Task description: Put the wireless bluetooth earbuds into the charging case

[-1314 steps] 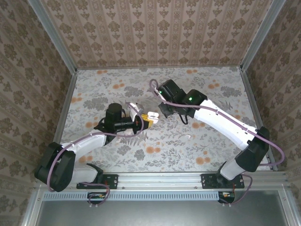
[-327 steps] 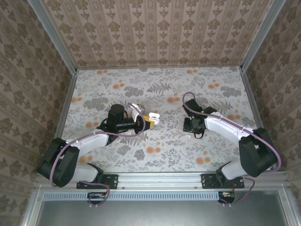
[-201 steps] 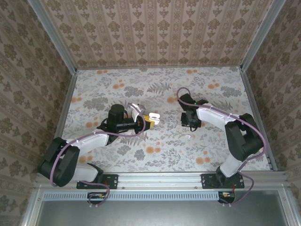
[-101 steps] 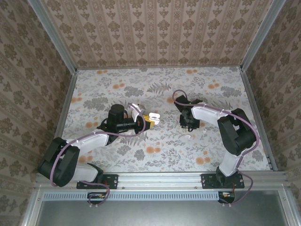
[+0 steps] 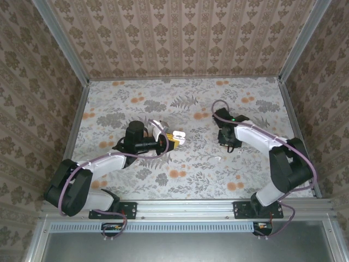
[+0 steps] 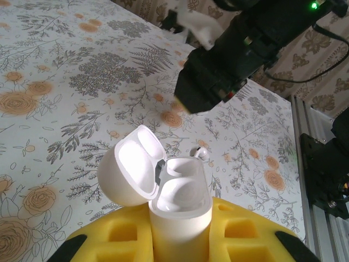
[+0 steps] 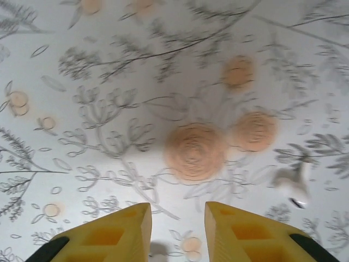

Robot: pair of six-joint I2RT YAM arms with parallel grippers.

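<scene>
White charging case (image 6: 177, 204), lid open, was clamped by left gripper (image 6: 180, 243), prob. steadied for loading; right gripper (image 7: 177, 229), part-open & empty, was poised nr earbud (image 7: 292, 183) toward table's (image 5: 109, 98) near edge.

The case (image 6: 180, 202) stands upright with its lid (image 6: 128, 174) swung aside, so its mouth is open from above. Behind the case, the table (image 5: 163, 98) lies bare out to the back wall (image 5: 185, 38). The left arm (image 5: 103, 164) closes off the case's near-left side. Right of the case, an earbud (image 6: 200, 154) lies alone with bare table all round it. The right gripper (image 5: 229, 143) hangs just beyond the earbud, blocking that approach, fingers parted with nothing between.
</scene>
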